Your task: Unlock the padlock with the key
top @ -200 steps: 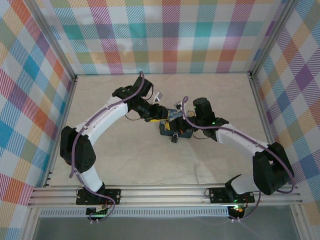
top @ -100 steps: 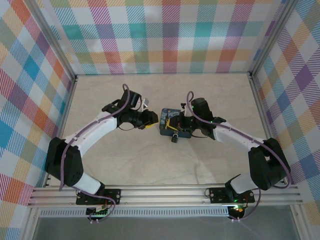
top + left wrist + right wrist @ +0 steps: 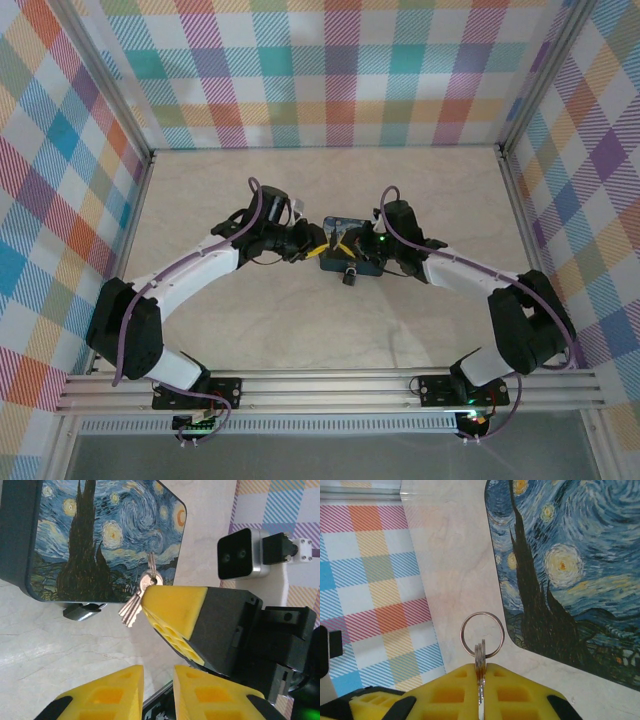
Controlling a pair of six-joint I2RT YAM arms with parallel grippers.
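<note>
The left tool (image 3: 157, 671) hovers well above the counter (image 3: 250, 320), just left of the tin (image 3: 100, 540). Its two yellow fingers (image 3: 112, 690) stand a narrow gap apart, with nothing between them.

The tin lies flat near the middle of the counter, about midway between the left and right edges, painted lid up. The padlock (image 3: 82, 611) sits against the side of the tin that faces the counter's near edge; in the top view it is a small dark lump touching that side. Whether its shackle is closed cannot be told.

The key (image 3: 134, 605) is not on the counter. It is pinched in the fingertips of the right tool (image 3: 480, 667), which comes in from the right, tip to tip with the left tool. From the left wrist, the blades stick out of the yellow fingertip and slant down over the near side of the tin, close to the padlock but apart from it. From the right wrist, the fingers are pressed tight on the key, and its ring (image 3: 482, 634) stands free above them over bare counter beside a corner of the tin.

Count: two tools, one tin, one padlock, one ring. The ring seems to carry about three keys fanned slightly apart, though the exact number is hard to tell.
</note>
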